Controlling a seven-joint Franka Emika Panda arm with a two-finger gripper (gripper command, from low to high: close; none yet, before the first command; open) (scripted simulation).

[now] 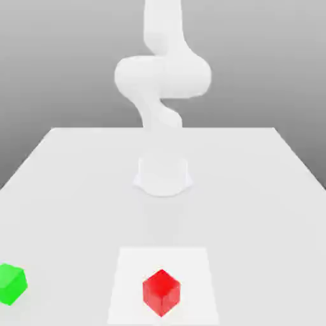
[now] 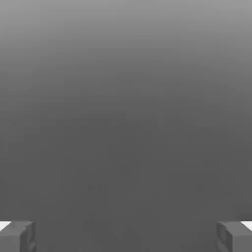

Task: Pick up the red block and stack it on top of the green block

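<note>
Need to bring gripper [image 2: 125,237], now parted wide, down to red block [image 1: 162,293], likely well below; see on white square [image 1: 130,280], to exterior view's right of green block [image 1: 11,284].

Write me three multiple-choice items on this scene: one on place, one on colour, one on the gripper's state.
1. Where is the red block?
A) On the green block
B) On the white square
C) Against the arm's base

2. What colour is the block at the exterior view's far left?
A) Green
B) Blue
C) Yellow

3. How is the gripper?
A) Shut on a block
B) Shut on nothing
C) Open and empty

Key:
1 B: the red block sits within the white square.
2 A: the green block shows there.
3 C: the gripper's fingers stand wide apart, nothing between them.
</note>
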